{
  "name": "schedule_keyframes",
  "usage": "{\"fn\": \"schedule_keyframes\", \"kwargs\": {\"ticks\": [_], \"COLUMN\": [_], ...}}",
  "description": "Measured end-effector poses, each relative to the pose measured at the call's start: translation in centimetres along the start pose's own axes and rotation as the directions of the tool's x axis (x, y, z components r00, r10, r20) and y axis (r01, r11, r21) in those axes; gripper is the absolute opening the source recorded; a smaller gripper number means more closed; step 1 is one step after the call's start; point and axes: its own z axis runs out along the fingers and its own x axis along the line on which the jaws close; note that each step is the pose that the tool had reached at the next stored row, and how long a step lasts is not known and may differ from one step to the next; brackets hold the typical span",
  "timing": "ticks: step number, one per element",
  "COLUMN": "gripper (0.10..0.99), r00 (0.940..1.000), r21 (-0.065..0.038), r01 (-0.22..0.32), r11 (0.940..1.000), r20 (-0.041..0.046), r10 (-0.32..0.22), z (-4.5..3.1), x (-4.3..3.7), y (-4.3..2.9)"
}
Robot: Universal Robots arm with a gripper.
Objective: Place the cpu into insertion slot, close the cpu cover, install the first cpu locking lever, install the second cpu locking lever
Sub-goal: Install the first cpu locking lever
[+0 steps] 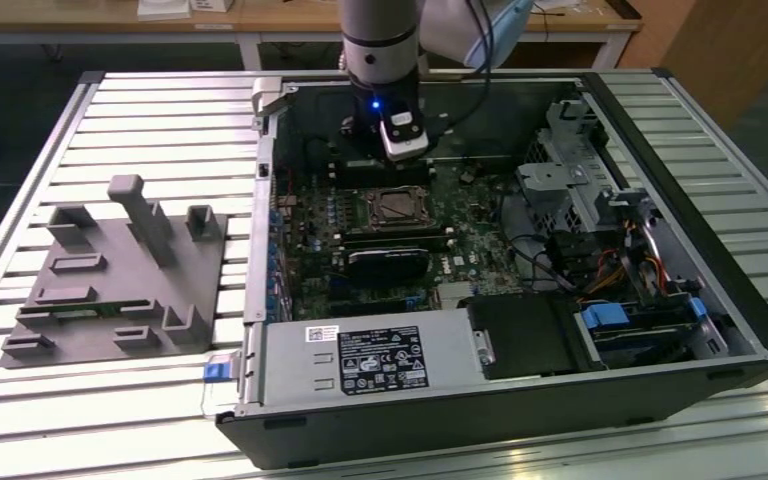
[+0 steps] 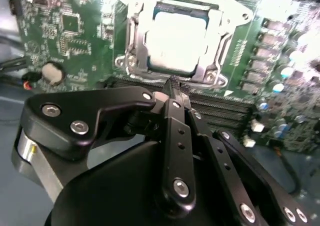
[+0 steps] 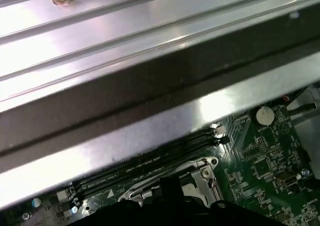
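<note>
In the exterior view the insertion slot (image 1: 395, 207) sits mid-motherboard inside the open computer case. My gripper (image 1: 387, 168) hangs just behind it, close above the board. In the second wrist view the pale silver cpu (image 2: 177, 41) lies in the insertion slot (image 2: 125, 61). The metal cpu cover (image 2: 220, 31) lies flat around it, the chip showing through the cut-out. My gripper (image 2: 172, 83) is shut with nothing visible between its black fingers, and the tips are at the socket's near edge. A corner of the cpu cover (image 3: 202, 172) appears in the first wrist view.
Black memory slots (image 2: 235, 111) run beside the socket, under the fingers. A black heatsink block (image 1: 384, 262) and a labelled power supply box (image 1: 371, 358) lie in front of it. Drive bays and cables (image 1: 598, 230) fill the case's side at the exterior view's right. A grey fixture (image 1: 111, 280) stands outside.
</note>
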Motion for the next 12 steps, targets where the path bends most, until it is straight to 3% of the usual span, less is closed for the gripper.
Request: {"fn": "schedule_keyframes", "kwargs": {"ticks": [5, 12], "gripper": [0.106, 0.106], "r00": [1.0000, 1.0000], "r21": [0.020, 0.038], "r01": [0.002, 0.004], "r11": [0.9998, 0.9993], "r20": [-0.0086, -0.0031], "r10": [-0.001, -0.004], "z": [0.00, -0.08], "x": [-0.30, -0.75], "y": [-0.78, -2.14]}}
